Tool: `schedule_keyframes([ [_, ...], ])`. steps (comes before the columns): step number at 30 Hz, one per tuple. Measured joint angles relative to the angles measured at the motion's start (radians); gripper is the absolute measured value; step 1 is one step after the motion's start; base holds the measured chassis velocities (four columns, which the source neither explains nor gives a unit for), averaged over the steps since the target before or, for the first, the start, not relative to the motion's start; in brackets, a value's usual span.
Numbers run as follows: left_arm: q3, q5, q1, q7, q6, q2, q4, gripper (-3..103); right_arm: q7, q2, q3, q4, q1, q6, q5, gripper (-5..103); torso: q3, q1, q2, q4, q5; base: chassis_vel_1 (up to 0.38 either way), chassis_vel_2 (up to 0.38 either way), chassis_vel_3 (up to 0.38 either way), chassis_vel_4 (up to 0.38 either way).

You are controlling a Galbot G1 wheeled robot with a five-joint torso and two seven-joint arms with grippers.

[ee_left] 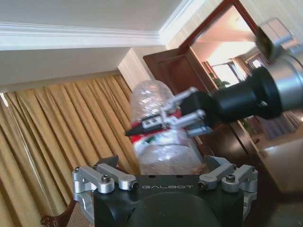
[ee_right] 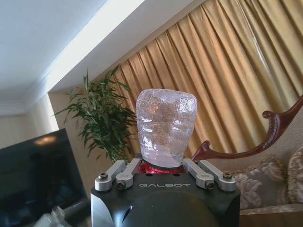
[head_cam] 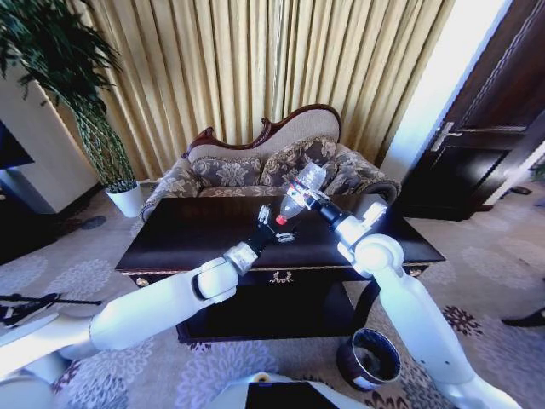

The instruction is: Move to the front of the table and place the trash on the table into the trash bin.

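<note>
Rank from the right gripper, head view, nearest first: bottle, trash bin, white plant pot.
From the right gripper:
1. Bottle, in its jaws above the table.
2. Trash bin, on the floor at the robot's right.
3. White plant pot, far left by the curtain.

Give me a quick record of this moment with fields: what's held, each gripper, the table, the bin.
held item: clear plastic bottle with red label, lifted above the table, cap end down
right gripper: shut on the bottle's middle
left gripper: at the bottle's cap end, fingers open around it
table: dark, glossy, in front of a sofa
trash bin: on the carpet by the robot's right arm
</note>
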Motion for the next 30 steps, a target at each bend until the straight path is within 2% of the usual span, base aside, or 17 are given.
schedule_keyframes([
  [2, -0.032, -0.023, 0.006, -0.004, 0.0, 0.02, -0.014, 100, -0.001, -0.005, 0.02, 0.008, -0.025, 0.004, -0.025, 24, 0.0, 0.0, 0.0, -0.0002, 0.0003, 0.0, 0.0, 0.0, 0.0],
  [4, -0.049, -0.032, 0.015, -0.005, 0.003, 0.03, -0.019, 100, -0.001, -0.007, 0.03, 0.01, -0.035, 0.008, -0.039, 24, 0.0, 0.0, 0.0, 0.0, 0.0003, 0.0, 0.0, 0.0, 0.0],
  [6, -0.127, -0.061, 0.064, -0.018, 0.022, 0.063, -0.029, 100, -0.001, -0.013, 0.058, 0.011, -0.067, 0.018, -0.114, 24, 0.0, 0.0, 0.0, 0.0004, -0.0001, 0.0, 0.0, 0.0, 0.0],
  [7, -0.127, -0.061, 0.064, -0.018, 0.022, 0.063, -0.029, 100, -0.001, -0.013, 0.058, 0.011, -0.067, 0.018, -0.114, 24, 0.0, 0.0, 0.0, 0.0004, -0.0001, 0.0, 0.0, 0.0, 0.0],
  [8, -0.217, -0.088, 0.116, -0.028, 0.039, 0.089, -0.035, 100, -0.001, -0.02, 0.079, 0.016, -0.096, 0.024, -0.167, 24, 0.0, 0.0, 0.0, 0.0004, 0.0, 0.0, 0.0, 0.0, 0.0],
  [10, -0.336, -0.112, 0.199, -0.034, 0.072, 0.124, -0.05, 100, 0.008, -0.032, 0.105, 0.029, -0.138, 0.032, -0.218, 24, 0.0, 0.0, 0.0, 0.0001, -0.0004, 0.0, 0.0, 0.0, 0.0],
  [12, -0.358, -0.117, 0.217, -0.037, 0.078, 0.132, -0.053, 100, 0.012, -0.034, 0.108, 0.031, -0.145, 0.034, -0.226, 24, 0.0, 0.0, 0.0, 0.0001, -0.0003, 0.0, 0.0, 0.0, 0.0],
  [13, -0.464, -0.136, 0.314, -0.048, 0.098, 0.163, -0.075, 100, 0.027, -0.042, 0.12, 0.037, -0.176, 0.044, -0.266, 24, 0.0, 0.0, 0.0, 0.0001, -0.0002, 0.0, 0.0, 0.0, 0.0],
  [15, -0.59, -0.144, 0.438, -0.055, 0.106, 0.187, -0.099, 100, 0.053, -0.048, 0.132, 0.041, -0.215, 0.049, -0.33, 24, 0.0, 0.0, 0.0, 0.0006, -0.0003, 0.0, 0.0, 0.0, 0.0],
  [17, -0.615, -0.144, 0.463, -0.056, 0.107, 0.191, -0.103, 100, 0.059, -0.049, 0.134, 0.042, -0.223, 0.049, -0.343, 24, 0.0, 0.0, 0.0, 0.0007, -0.0003, 0.0, 0.0, 0.0, 0.0],
  [18, -0.696, -0.141, 0.558, -0.071, 0.107, 0.201, -0.114, 100, 0.082, -0.051, 0.144, 0.045, -0.254, 0.049, -0.391, 24, 0.0, 0.0, 0.0, 0.0006, -0.0001, 0.0, 0.0, 0.0, 0.0],
  [20, -0.778, -0.155, 0.651, -0.149, 0.109, 0.197, -0.124, 100, 0.119, -0.051, 0.159, 0.06, -0.302, 0.051, -0.426, 24, 0.0, 0.0, 0.0, 0.0004, -0.0002, 0.0, 0.0, 0.0, 0.0],
  [21, -0.778, -0.155, 0.651, -0.149, 0.109, 0.197, -0.124, 100, 0.119, -0.051, 0.159, 0.06, -0.302, 0.051, -0.426, 24, 0.0, 0.0, 0.0, 0.0004, -0.0002, 0.0, 0.0, 0.0, 0.0],
  [23, -0.852, -0.179, 0.703, -0.206, 0.121, 0.177, -0.128, 100, 0.153, -0.05, 0.173, 0.07, -0.338, 0.067, -0.448, 24, 0.0, 0.0, 0.0, 0.0001, -0.0004, 0.0, 0.0, 0.0, 0.0],
  [25, -0.912, -0.181, 0.731, -0.218, 0.131, 0.163, -0.132, 100, 0.169, -0.049, 0.191, 0.076, -0.367, 0.083, -0.465, 24, 0.0, 0.0, 0.0, 0.0, 0.0, 0.0, 0.0, 0.0, 0.0],
  [26, -0.912, -0.181, 0.731, -0.218, 0.131, 0.163, -0.132, 100, 0.169, -0.049, 0.191, 0.076, -0.367, 0.083, -0.465, 24, 0.0, 0.0, 0.0, 0.0, 0.0, 0.0, 0.0, 0.0, 0.0],
  [30, -1.058, -0.197, 0.833, -0.209, 0.181, 0.15, -0.17, 100, 0.191, -0.046, 0.266, 0.102, -0.441, 0.103, -0.473, 24, 0.0, 0.0, 0.0, 0.0, 0.0001, 0.0, 0.0, 0.0, 0.0],
])
